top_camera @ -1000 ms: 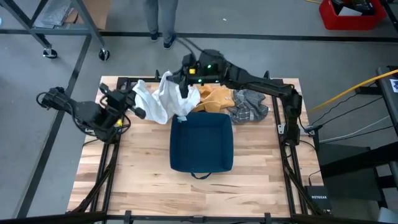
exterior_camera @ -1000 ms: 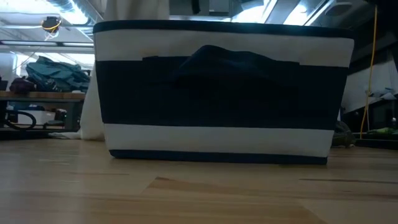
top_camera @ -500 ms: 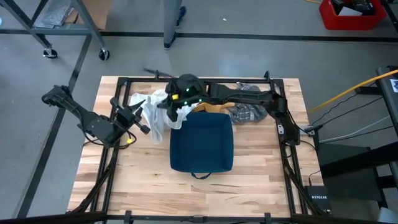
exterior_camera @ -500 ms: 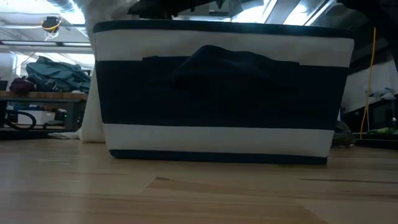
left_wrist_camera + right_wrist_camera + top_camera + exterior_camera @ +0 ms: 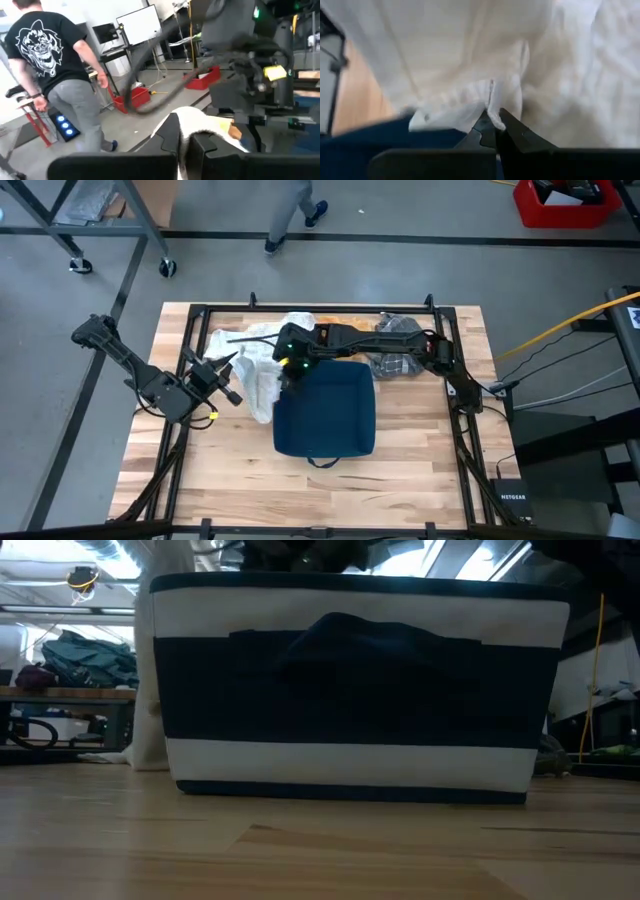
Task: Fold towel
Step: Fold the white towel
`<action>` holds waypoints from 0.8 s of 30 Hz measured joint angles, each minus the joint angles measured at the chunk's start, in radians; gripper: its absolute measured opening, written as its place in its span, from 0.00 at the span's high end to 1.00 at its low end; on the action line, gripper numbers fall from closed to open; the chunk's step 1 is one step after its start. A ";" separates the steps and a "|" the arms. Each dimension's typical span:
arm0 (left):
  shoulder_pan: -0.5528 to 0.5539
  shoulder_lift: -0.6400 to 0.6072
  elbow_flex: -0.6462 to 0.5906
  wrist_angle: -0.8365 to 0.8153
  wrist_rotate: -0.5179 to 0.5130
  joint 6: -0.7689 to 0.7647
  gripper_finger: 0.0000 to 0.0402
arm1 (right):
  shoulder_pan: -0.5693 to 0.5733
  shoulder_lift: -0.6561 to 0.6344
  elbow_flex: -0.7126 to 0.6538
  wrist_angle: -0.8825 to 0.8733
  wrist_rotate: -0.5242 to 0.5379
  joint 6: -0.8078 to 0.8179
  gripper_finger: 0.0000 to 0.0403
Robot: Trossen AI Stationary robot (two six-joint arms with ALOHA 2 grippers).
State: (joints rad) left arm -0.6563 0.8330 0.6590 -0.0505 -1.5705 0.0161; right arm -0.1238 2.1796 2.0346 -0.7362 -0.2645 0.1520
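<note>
While we look down from above, the towel point(image 5: 262, 360) lies bunched just left of the bin point(image 5: 324, 408), pinched by our left gripper point(image 5: 232, 376) and right gripper point(image 5: 285, 370). In each wrist view, clenched fingers point(image 5: 172, 131) grasp white cloth.

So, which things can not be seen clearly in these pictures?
- Low view: navy basket blocks the white towel, the right tool and the table's far side.
- High view: right arm covers its tool and the orange cloth.
- Right wrist view: towel fills the picture, hiding its full shape.
</note>
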 joint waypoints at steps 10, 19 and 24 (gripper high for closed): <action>0.000 0.000 0.000 0.000 0.057 -0.003 1.00 | -0.001 0.000 0.000 -0.345 0.028 -0.061 1.00; 0.002 0.000 0.000 0.003 0.072 0.020 1.00 | -0.001 0.000 0.000 -0.445 0.027 -0.109 1.00; 0.004 0.000 0.000 0.002 0.051 0.044 1.00 | -0.003 0.000 0.000 -0.266 0.001 -0.107 1.00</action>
State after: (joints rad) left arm -0.6521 0.8330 0.6590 -0.0485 -1.5193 0.0598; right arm -0.1269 2.1796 2.0347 -1.0024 -0.2634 0.0449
